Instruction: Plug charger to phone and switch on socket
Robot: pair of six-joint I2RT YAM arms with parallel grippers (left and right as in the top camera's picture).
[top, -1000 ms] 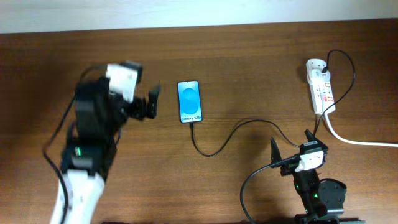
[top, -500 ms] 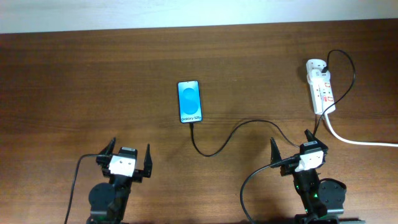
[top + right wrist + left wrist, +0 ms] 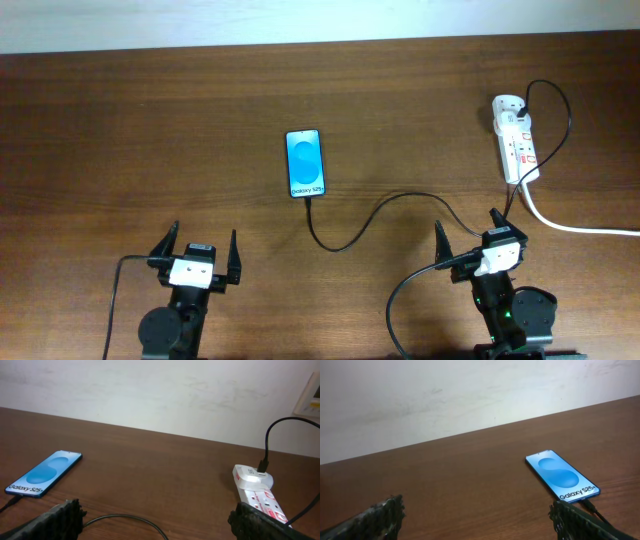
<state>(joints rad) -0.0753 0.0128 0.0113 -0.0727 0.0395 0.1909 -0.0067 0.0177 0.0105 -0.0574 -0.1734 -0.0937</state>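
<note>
1. Table [image 3: 150, 120]: dark brown wood grain, matt, filling nearly the whole overhead view.
2. Wall [image 3: 445, 395]: pale, faintly scuffed, meeting the table's far edge.
3. Left gripper [image 3: 204, 240]: at the near edge, left of centre; fingers spread wide, holding nothing.
4. Right gripper [image 3: 466, 222]: at the near edge, right of centre; fingers likewise spread, holding nothing.
5. Socket [image 3: 516, 150]: white strip lying flat at far right, with red-marked switches whose position is too small to tell. Thick white cord [image 3: 590, 228] leaving to the right.
6. Charger [image 3: 370, 215]: thin black cable, plugged in at the socket's far end, curling across the table close by the right fingertips, tip seated in the phone's near edge.
7. Phone [image 3: 305, 163]: flat, screen up, lit blue and white, mid-table, well apart from both grippers.
8. Against one second earlier: left arm then stretched out, gripper just left of the phone, now drawn back to the near edge. Against half a second earlier: shifted only slightly. All else unmoved.
</note>
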